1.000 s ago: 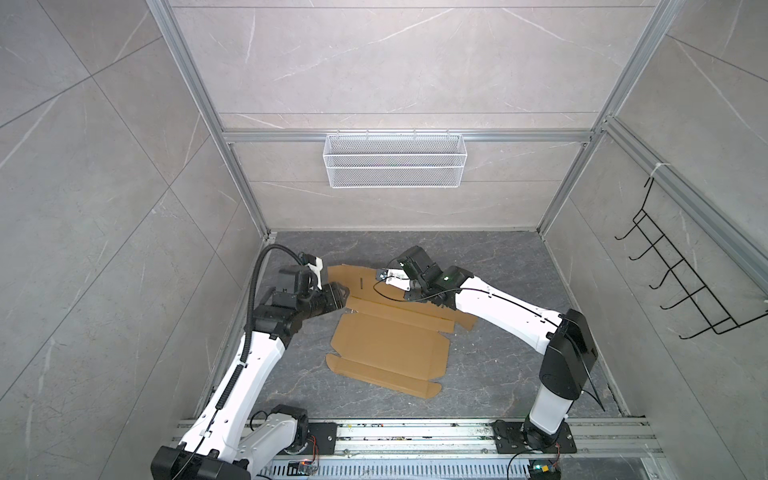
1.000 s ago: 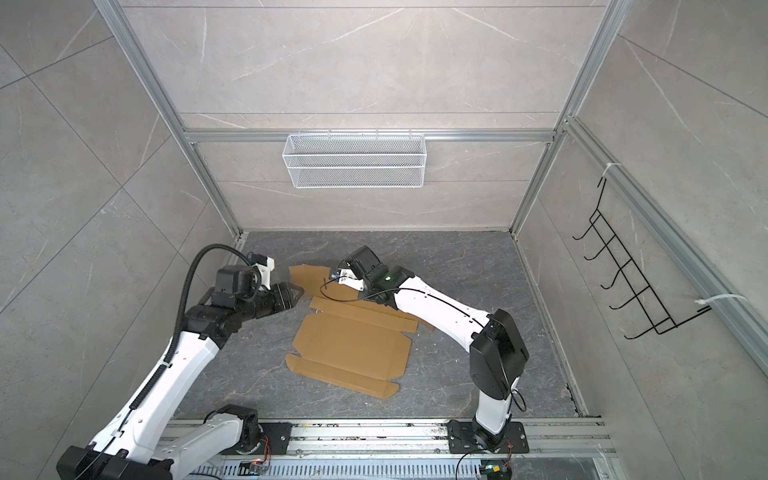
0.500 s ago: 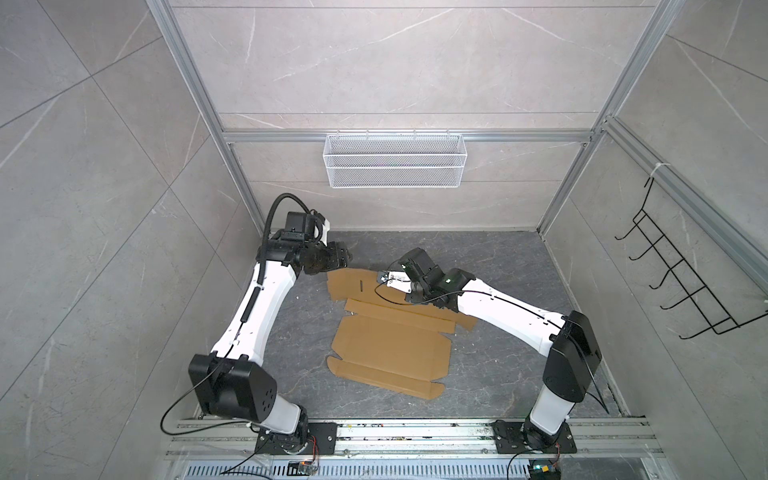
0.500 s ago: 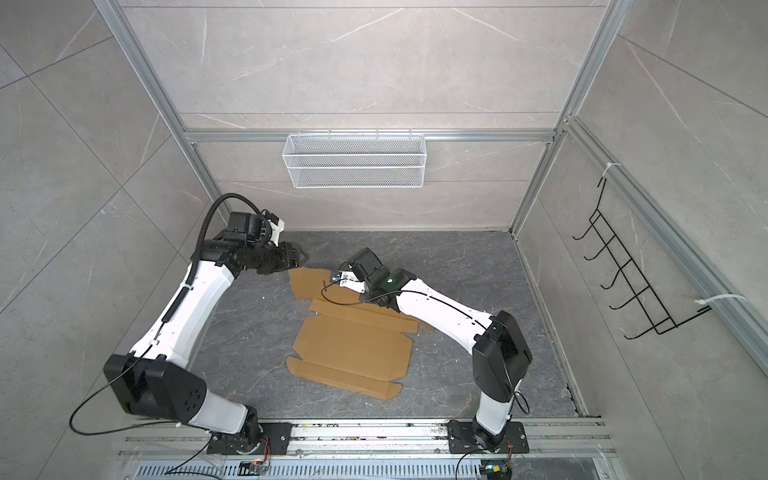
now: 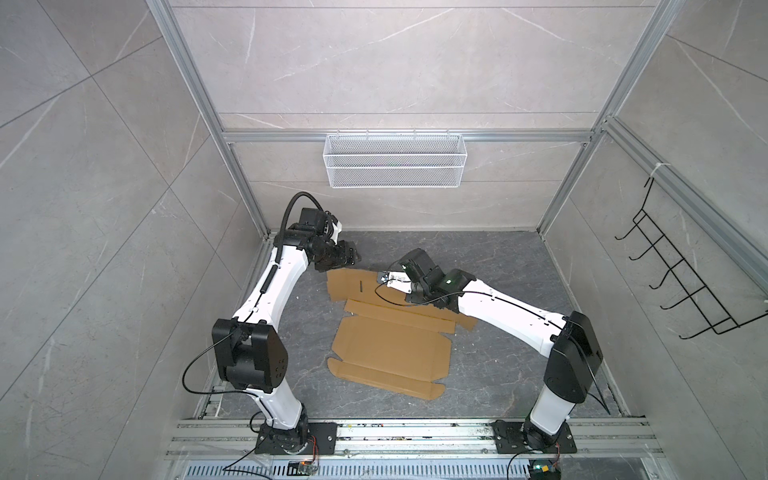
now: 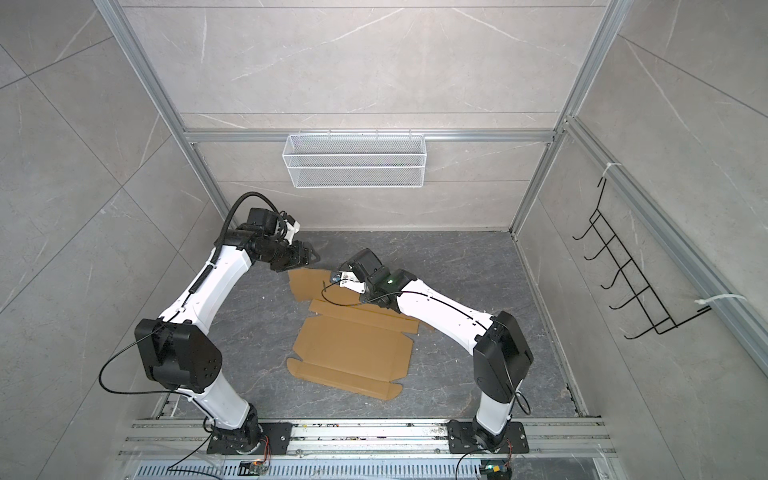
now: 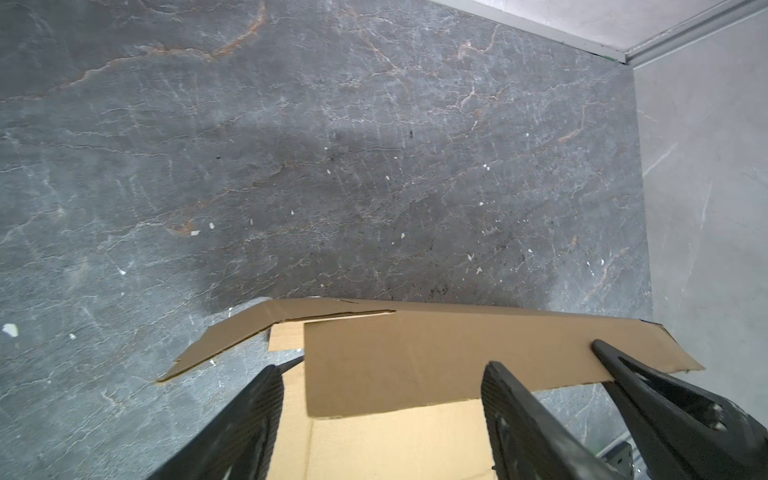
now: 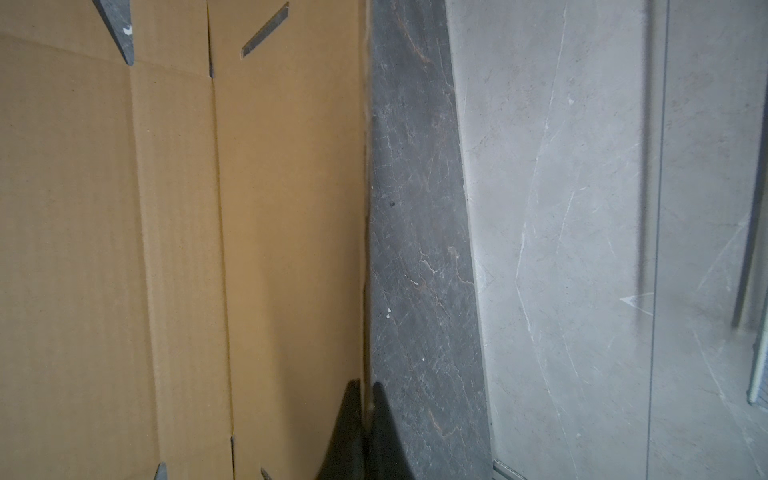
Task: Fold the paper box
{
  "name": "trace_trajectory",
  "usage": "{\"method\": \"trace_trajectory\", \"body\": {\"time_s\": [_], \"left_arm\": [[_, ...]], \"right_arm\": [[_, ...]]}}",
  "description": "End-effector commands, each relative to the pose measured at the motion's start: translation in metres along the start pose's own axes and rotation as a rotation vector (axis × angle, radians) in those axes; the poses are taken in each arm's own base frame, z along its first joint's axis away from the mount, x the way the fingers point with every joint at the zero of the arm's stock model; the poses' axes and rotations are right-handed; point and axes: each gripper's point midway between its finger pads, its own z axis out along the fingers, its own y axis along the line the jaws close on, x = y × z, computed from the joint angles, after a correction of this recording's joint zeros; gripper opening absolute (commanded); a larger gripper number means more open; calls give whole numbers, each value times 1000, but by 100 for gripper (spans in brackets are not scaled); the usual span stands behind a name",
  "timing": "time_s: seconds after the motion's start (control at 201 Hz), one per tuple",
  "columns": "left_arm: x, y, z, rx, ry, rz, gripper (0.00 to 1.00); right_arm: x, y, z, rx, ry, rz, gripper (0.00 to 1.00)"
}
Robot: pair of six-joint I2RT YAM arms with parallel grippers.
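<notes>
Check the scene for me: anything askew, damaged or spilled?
Nothing looks damaged. The box lies askew on the floor, its far panel raised where the right gripper pinches its edge. Pale flecks dot the floor. The left gripper hangs open at the far corner.

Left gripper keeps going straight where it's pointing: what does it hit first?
Probably the box's raised far flap: in the wrist view it lies right ahead of the left gripper, jaws open. Beyond it only dark floor shows. How close they are is unclear.
</notes>
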Motion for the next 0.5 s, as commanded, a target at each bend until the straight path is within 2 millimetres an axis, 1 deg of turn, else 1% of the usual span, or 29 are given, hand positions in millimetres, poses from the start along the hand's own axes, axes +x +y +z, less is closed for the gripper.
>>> {"method": "trace_trajectory", "body": {"time_s": [0.0,0.284,0.493], "left_arm": [[-5,-17,-8,54,-16,51,77],[4,-32,-8,100,8,70,75],[16,-41,-4,114,42,75,73]], "right_arm": [[1,7,-1,-20,7,-17,0],[0,5,-1,-13,8,-13,0],[-1,5,0,-13,7,-13,0]]}}
